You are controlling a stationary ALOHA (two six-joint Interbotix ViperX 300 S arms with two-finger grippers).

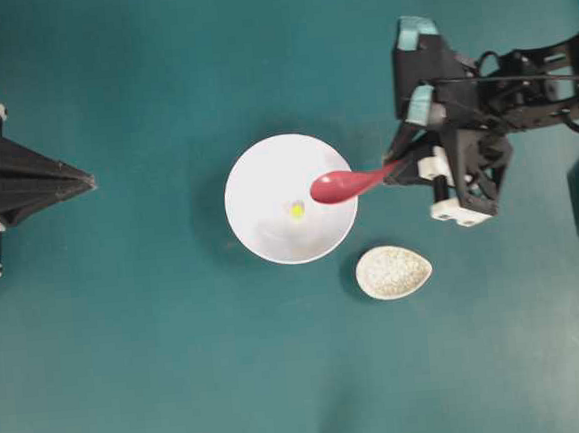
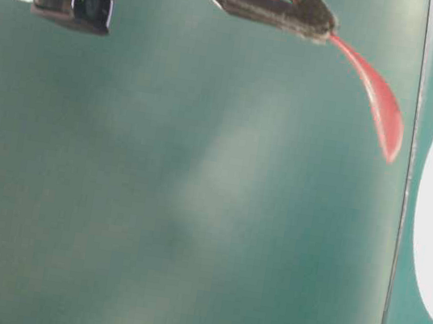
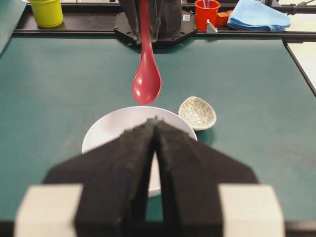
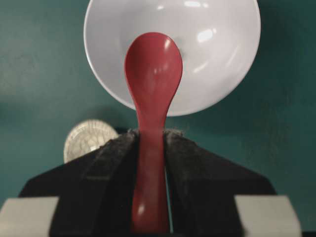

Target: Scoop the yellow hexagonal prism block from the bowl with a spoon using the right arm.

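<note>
The white bowl point(image 1: 290, 198) sits mid-table with the tiny yellow block point(image 1: 296, 210) inside, near its centre. My right gripper point(image 1: 396, 164) is shut on the handle of the pink-red spoon point(image 1: 339, 185); the scoop hangs over the bowl's right rim, above and right of the block. In the right wrist view the spoon point(image 4: 152, 89) sticks out between the jaws over the bowl point(image 4: 217, 54); the block is hidden there. My left gripper point(image 1: 88, 179) is shut and empty at the left edge, far from the bowl. The left wrist view shows the spoon point(image 3: 146, 81) above the bowl point(image 3: 106, 129).
A small speckled oval dish point(image 1: 393, 271) lies just below and right of the bowl in the overhead view, but above and right of it in the left wrist view point(image 3: 197, 112). A yellow cup point(image 3: 47, 12), a red cup point(image 3: 206, 13) and a blue cloth point(image 3: 259, 15) stand beyond the table's far edge.
</note>
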